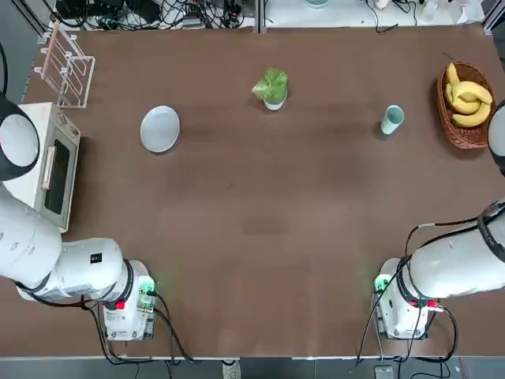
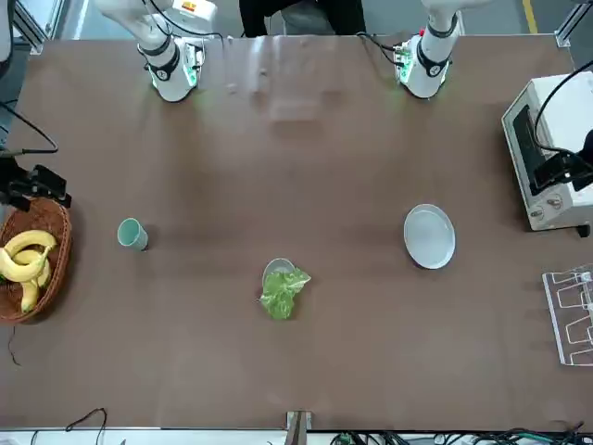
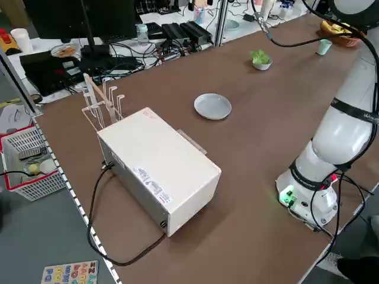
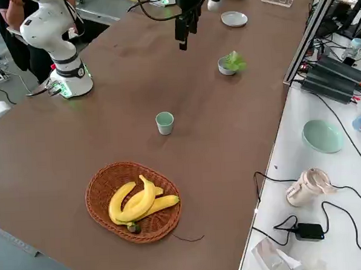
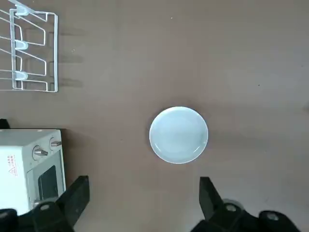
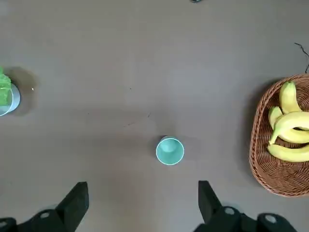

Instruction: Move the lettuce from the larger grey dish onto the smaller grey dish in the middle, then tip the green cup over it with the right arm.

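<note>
The lettuce (image 1: 271, 83) lies on the smaller grey dish (image 1: 274, 103) at the far middle of the table, hanging over its rim. Left of it, the larger grey dish (image 1: 160, 129) holds nothing. The green cup (image 1: 392, 119) stands upright to the right, between the small dish and a basket. My left gripper (image 5: 141, 203) hovers high over the large dish (image 5: 178, 135), open and holding nothing. High above the cup (image 6: 170, 151), my right gripper (image 6: 140, 205) is also open, holding nothing. The lettuce (image 6: 4, 92) shows at the edge of the right wrist view.
A wicker basket (image 1: 454, 126) of bananas (image 1: 467, 99) stands at the far right, close to the cup. A white toaster oven (image 1: 43, 162) and a white wire rack (image 1: 67, 67) stand along the left side. The arm bases (image 1: 126, 304) stand at the near edge.
</note>
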Robot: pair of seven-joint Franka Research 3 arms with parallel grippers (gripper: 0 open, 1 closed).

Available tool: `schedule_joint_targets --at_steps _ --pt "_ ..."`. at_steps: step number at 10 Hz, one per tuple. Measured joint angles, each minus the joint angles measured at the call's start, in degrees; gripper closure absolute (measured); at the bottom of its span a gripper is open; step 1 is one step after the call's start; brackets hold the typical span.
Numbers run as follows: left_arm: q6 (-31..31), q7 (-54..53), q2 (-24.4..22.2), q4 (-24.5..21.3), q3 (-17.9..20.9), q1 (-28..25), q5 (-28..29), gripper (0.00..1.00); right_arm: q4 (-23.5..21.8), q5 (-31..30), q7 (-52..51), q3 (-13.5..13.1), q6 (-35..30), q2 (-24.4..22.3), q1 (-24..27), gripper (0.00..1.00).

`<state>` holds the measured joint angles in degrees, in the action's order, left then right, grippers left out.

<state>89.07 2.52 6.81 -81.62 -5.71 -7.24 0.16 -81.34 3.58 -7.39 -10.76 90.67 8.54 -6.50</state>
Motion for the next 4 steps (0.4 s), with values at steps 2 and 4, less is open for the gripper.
schedule_joint_targets --at_steps 2,4 --pt "0.0 0.0 0.0 0.0 0.0 0.0 0.0 0.0 -0.28 -0.04 0.31 -0.04 0.0 -0.59 0.0 0.0" --pt "0.0 0.0 0.0 0.0 0.0 0.0 0.0 0.0 -0.32 -0.06 0.79 -0.13 -0.01 -0.81 0.0 0.0"
